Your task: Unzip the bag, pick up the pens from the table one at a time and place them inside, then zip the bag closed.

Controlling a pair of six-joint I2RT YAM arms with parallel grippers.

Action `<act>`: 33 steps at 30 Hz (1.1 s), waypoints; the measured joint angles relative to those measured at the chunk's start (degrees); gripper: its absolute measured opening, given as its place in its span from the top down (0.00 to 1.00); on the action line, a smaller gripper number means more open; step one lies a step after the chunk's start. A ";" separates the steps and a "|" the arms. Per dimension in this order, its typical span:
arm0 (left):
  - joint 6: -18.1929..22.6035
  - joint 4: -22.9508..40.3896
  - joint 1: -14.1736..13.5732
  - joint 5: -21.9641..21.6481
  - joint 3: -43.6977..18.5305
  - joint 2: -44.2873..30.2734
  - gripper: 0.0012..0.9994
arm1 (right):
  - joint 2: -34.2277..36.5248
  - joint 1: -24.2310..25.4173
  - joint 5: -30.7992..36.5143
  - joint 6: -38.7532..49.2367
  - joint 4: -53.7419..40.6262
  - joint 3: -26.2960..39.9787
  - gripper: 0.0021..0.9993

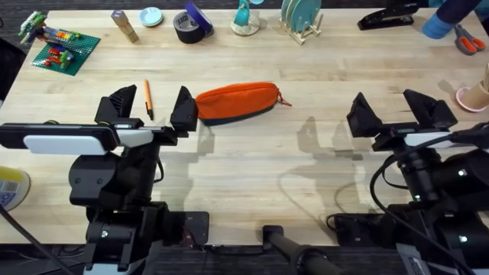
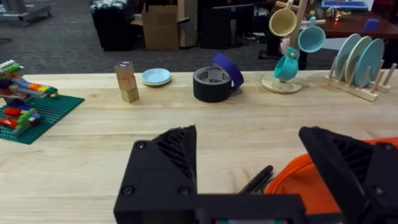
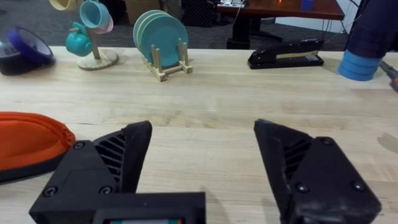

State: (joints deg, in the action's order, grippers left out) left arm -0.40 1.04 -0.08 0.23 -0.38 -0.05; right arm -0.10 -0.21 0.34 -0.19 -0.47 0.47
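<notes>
The orange bag (image 1: 238, 101), navy beneath and zipped shut, lies lengthwise mid-bench (image 1: 252, 164) with its pull at the right end, while an orange pen (image 1: 148, 98) with a dark tip lies to its left, apart

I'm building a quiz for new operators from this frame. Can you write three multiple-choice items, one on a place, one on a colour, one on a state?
1. Where does the orange pen lie?
A. Between the left gripper's fingers
B. Inside the bag
C. By the stapler

2. What colour is the top of the bag?
A. Green
B. Orange
C. White

3. How does the right gripper stand?
A. Shut on a pen
B. Shut on the bag
C. Open and holding nothing

Answers:
1 A: overhead, the pen lies on the table between the fingers of the left gripper.
2 B: the fabric is orange over a dark underside.
3 C: its fingers are spread over bare wood.
</notes>
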 joint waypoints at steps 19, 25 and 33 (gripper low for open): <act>0.00 -0.09 0.00 0.00 0.00 0.00 0.01 | 0.02 0.00 -0.11 0.00 0.04 0.02 0.00; 0.00 0.06 0.00 -0.04 -0.41 0.00 0.01 | 0.04 0.00 -0.70 0.00 -0.03 0.15 0.00; 0.01 8.57 0.00 -0.20 -9.52 0.00 0.01 | 0.09 0.00 -1.30 -0.01 -6.13 7.90 0.00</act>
State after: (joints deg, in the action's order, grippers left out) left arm -0.39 9.61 -0.08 0.02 -9.91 -0.05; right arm -0.01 -0.21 -0.96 -0.19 -6.60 8.37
